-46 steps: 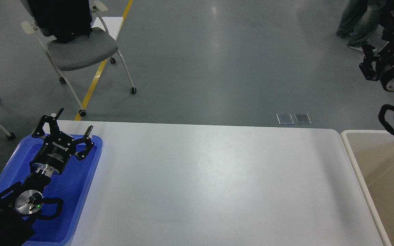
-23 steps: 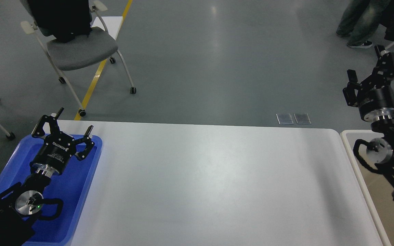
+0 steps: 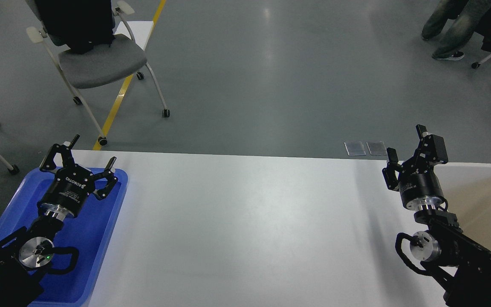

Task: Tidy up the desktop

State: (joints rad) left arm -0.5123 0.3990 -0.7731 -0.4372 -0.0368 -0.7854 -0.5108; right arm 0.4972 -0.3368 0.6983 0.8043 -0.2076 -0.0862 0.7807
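Here, from the head, the white desktop (image 3: 245,221) fills the middle. At eight o'clock the left gripper (image 3: 92,160) hangs over the blue tray (image 3: 96,238), jaws spread wide, holding nothing. At four o'clock the right gripper (image 3: 407,145) hangs beside the beige bin (image 3: 484,192), jaws spread, holding nothing.

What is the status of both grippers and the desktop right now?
Left gripper open, empty, above blue tray. Right gripper open, empty, above desktop edge by bin. Nothing seen lying on the desktop.
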